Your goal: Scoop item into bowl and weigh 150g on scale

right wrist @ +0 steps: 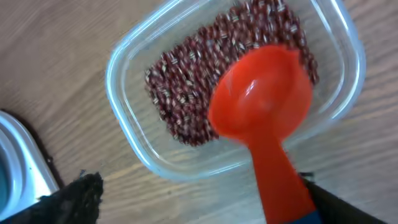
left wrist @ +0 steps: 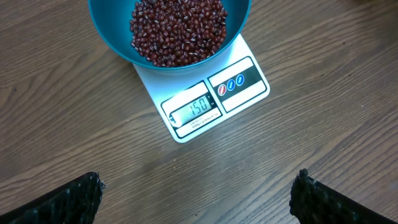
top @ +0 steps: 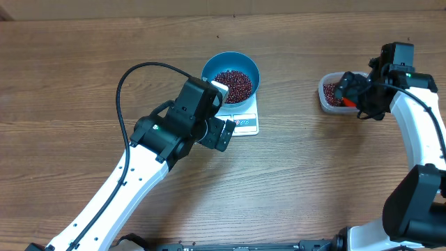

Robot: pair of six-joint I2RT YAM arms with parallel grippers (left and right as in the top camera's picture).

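The blue bowl (top: 209,66) (left wrist: 106,31) stands on the white scale (top: 247,124) (left wrist: 249,93), filled with dark red beans (top: 233,84) (left wrist: 177,28). The display (left wrist: 196,111) reads 150. My left gripper (top: 221,134) (left wrist: 199,186) hangs open over bare wood just in front of the scale, holding nothing. My right gripper (top: 352,94) (right wrist: 199,193) stands open at the clear tub (top: 324,97) (right wrist: 124,124), which still holds beans (right wrist: 186,93). An orange scoop (top: 346,102) (right wrist: 261,106) lies with its cup over the tub's beans. Its handle rests against my right finger; the other finger is far off it.
The table's far edge runs along the top of the overhead view. The left arm's black cable (top: 129,77) loops over the wood left of the bowl. The scale's edge (right wrist: 18,162) shows at the left of the right wrist view.
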